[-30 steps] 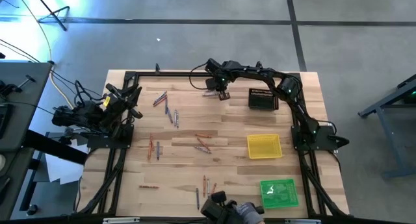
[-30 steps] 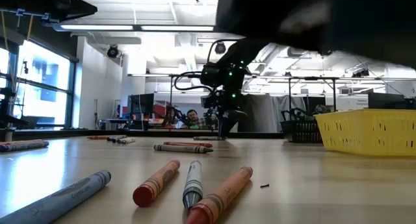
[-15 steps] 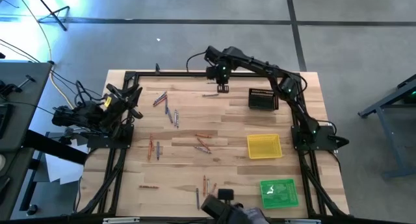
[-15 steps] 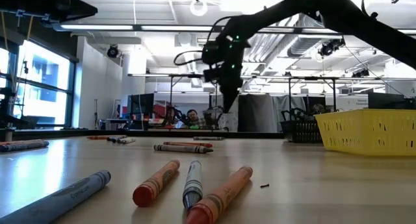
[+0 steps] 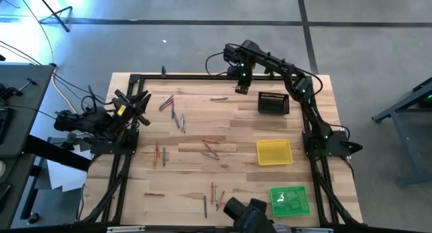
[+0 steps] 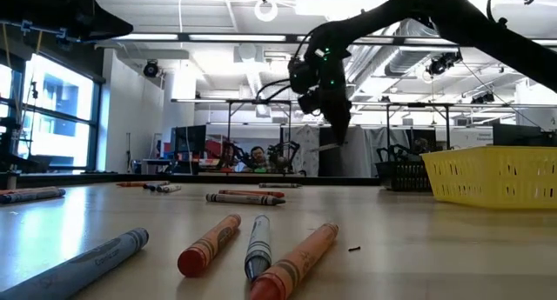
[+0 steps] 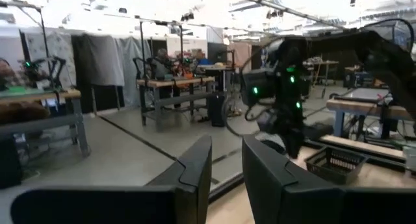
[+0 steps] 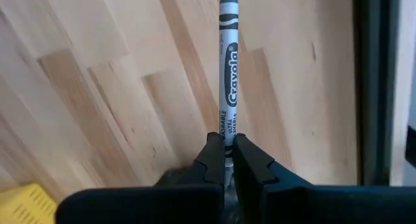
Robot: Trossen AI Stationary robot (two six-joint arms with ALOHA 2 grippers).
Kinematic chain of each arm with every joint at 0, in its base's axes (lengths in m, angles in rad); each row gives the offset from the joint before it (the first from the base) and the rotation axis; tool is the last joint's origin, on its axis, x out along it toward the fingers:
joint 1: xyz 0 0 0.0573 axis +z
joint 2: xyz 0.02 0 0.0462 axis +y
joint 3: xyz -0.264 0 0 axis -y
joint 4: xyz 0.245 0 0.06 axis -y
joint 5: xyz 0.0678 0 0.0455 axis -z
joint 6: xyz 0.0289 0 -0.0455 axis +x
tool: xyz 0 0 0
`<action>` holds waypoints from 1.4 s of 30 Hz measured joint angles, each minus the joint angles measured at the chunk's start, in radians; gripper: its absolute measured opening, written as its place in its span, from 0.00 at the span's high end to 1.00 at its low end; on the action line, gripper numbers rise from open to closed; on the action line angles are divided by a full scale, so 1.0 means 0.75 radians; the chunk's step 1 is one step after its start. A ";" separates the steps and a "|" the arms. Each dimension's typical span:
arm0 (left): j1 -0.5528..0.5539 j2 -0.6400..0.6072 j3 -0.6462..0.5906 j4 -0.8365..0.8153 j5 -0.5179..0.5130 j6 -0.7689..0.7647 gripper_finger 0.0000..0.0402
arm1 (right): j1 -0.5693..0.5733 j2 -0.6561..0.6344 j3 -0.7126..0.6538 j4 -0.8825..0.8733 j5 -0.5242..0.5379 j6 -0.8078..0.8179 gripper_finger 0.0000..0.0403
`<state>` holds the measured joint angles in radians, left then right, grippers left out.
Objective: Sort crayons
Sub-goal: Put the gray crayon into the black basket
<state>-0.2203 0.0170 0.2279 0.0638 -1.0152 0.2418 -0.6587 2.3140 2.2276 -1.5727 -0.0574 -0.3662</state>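
While the right hand [image 5: 241,88] hangs above the tabletop [image 5: 236,135] far edge, it pinches one grey crayon [image 8: 227,62].
Black tray [image 5: 273,103] just beside it; yellow tray [image 5: 274,152], green tray [image 5: 290,200] nearer. Other crayons [image 5: 177,118] scattered mid-tabletop. Left hand [image 7: 224,175] slightly spread at left edge.

Grey crayon [image 8: 228,68] with black lettering; black tray [image 5: 273,103], yellow tray [image 5: 274,152], green tray [image 5: 290,200].

2 dark jointed arms [image 5: 283,74], green lights, looping black cables.
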 joint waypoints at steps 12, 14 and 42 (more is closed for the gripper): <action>-0.017 0.000 0.000 -0.268 0.055 -0.404 0.82 | -0.121 -0.384 -0.289 0.064 -0.029 0.151 1.00; -0.029 0.000 0.000 -0.296 0.074 -0.460 0.82 | -0.121 -0.516 -0.506 0.186 -0.032 0.164 1.00; -0.058 0.000 -0.001 0.135 0.082 0.003 0.82 | -0.043 -1.419 -2.100 1.472 0.071 0.482 0.92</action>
<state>-0.2638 0.0170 0.2276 0.1653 -0.9539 0.2442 -0.6907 1.2499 0.6529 -0.4687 -0.0040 -0.0045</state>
